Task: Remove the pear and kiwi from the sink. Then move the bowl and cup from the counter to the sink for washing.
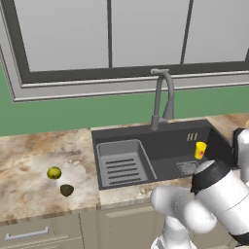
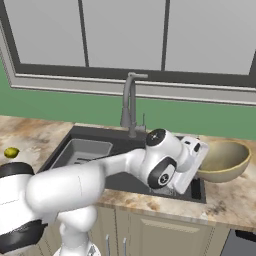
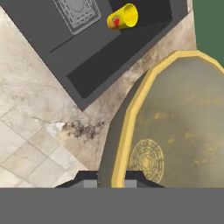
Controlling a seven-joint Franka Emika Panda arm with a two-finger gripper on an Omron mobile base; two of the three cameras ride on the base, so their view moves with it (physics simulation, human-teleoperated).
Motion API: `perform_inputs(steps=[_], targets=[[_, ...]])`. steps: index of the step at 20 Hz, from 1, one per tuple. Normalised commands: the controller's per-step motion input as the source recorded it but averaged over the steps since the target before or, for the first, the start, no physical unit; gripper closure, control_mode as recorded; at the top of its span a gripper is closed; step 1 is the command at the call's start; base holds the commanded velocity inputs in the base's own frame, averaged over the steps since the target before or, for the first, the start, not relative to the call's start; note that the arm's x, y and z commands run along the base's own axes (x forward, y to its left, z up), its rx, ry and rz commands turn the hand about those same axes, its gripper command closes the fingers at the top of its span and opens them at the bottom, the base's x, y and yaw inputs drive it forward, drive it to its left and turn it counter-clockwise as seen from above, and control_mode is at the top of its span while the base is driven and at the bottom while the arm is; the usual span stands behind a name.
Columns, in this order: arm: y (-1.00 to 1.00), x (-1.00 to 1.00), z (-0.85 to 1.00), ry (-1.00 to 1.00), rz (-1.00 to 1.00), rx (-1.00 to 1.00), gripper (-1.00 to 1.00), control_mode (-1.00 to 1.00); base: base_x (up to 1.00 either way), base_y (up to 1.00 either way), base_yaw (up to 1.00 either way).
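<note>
The sink (image 3: 131, 48) lies ahead of the pincer (image 3: 111, 179), which grips the bowl (image 3: 175, 127) by its rim, lifted; the cup (image 3: 122, 17) is already inside. Next: carry the bowl over and lower it in.

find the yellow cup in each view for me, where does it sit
left base view: the cup stands in the sink, at its right end, above the drain.
right base view: cannot make it out; the arm covers that end of the basin.
hand view: the cup lies near the top, inside the dark basin, right of the drain.
Shared landmark: the drain grate.
</note>
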Motion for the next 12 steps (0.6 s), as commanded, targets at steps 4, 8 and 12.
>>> perform_inputs(steps=[4, 8, 12], targets=[[0.32, -0.07, 0.24, 0.11, 0.15, 0.0, 1.0, -1.0, 0.0, 0.0, 0.0], [0.27, -0.09, 0.2, 0.11, 0.15, 0.0, 1.0, -1.0, 0.0, 0.0, 0.0], [0.23, -0.06, 0.17, 0.12, 0.12, 0.01, 1.0, -1.0, 0.0, 0.0, 0.0]])
